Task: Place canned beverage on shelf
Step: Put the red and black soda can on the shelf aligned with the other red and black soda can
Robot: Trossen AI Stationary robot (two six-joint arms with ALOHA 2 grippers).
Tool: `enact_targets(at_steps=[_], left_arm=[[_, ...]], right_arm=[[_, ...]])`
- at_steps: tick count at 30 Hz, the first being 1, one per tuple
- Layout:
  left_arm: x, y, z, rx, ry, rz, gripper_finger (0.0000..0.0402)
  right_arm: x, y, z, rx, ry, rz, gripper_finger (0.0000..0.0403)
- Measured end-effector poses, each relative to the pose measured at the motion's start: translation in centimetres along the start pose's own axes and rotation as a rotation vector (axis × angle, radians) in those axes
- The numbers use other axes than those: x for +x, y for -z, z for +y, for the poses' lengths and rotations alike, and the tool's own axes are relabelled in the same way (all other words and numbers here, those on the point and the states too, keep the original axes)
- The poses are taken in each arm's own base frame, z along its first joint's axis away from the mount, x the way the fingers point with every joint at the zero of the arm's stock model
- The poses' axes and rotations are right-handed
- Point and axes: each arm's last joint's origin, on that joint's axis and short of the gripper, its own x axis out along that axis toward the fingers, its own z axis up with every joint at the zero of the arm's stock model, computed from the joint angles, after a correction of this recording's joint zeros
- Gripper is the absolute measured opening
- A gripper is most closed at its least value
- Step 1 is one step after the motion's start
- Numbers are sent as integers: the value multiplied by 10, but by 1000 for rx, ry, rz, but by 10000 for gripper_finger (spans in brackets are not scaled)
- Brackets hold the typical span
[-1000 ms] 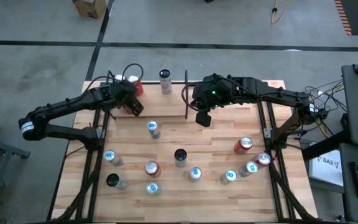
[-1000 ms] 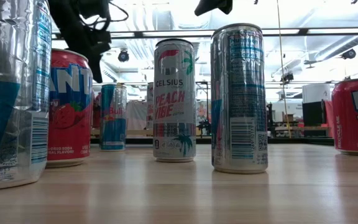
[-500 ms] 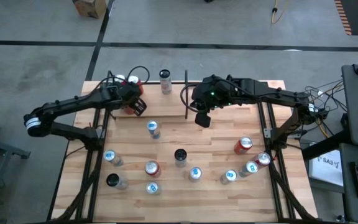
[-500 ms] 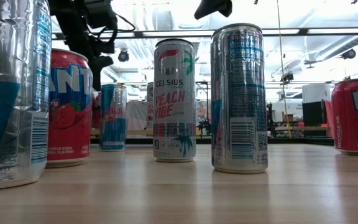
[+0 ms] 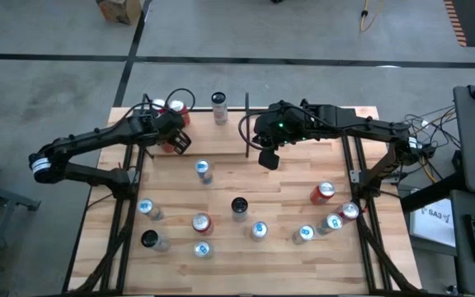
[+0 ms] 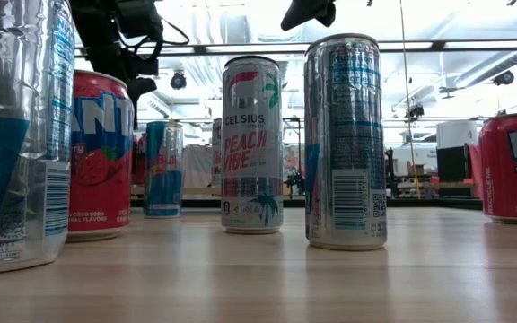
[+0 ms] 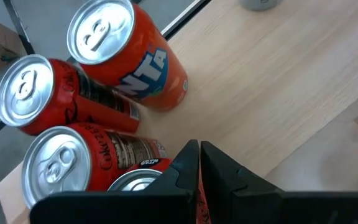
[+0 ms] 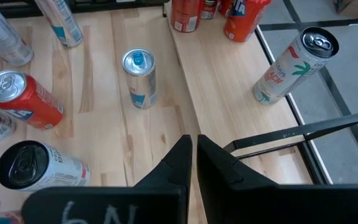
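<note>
Several red and orange cans (image 5: 176, 110) stand upright at the far left of the shelf (image 5: 200, 125), a wood plank floor within a thin black frame. A white can (image 5: 219, 107) stands further right on it. My left gripper (image 5: 181, 143) is shut just above this group. The left wrist view shows an orange can (image 7: 124, 57), two red cans (image 7: 50, 99) and a can top (image 7: 135, 183) half hidden behind my left gripper (image 7: 199, 163). My right gripper (image 5: 268, 158) hangs shut above the table's middle, holding nothing. My left gripper slants down from the table's left edge, its shut fingers (image 7: 185, 168) right beside the half-hidden can's top (image 7: 135, 183). The gripper's own body covers that spot, so I cannot tell whether it touches the can.
Several more cans stand upright on the near half of the table, among them a silver one (image 5: 203, 171), a dark-topped one (image 5: 239, 206) and a red one (image 5: 324, 192). A black frame bar (image 5: 246, 124) crosses the far middle, beside my right gripper.
My left gripper has tipped a little over the red cans, staying shut and in the same place. The cans have not moved.
</note>
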Motion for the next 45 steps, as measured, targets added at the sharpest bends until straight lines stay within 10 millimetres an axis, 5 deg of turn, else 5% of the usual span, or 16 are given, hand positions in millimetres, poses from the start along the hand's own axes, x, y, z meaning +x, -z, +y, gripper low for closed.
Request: enact_targets(at_steps=[15,30,45], left_arm=[[-2,4,2,7,-18,38,0],[-43,20,27,40,1,60,0],[-33,19,21,19,-8,107,0]], right_arm=[[0,0,0,0,0,0,13],[3,3,0,-4,0,15,13],[4,3,0,-14,0,17,13]])
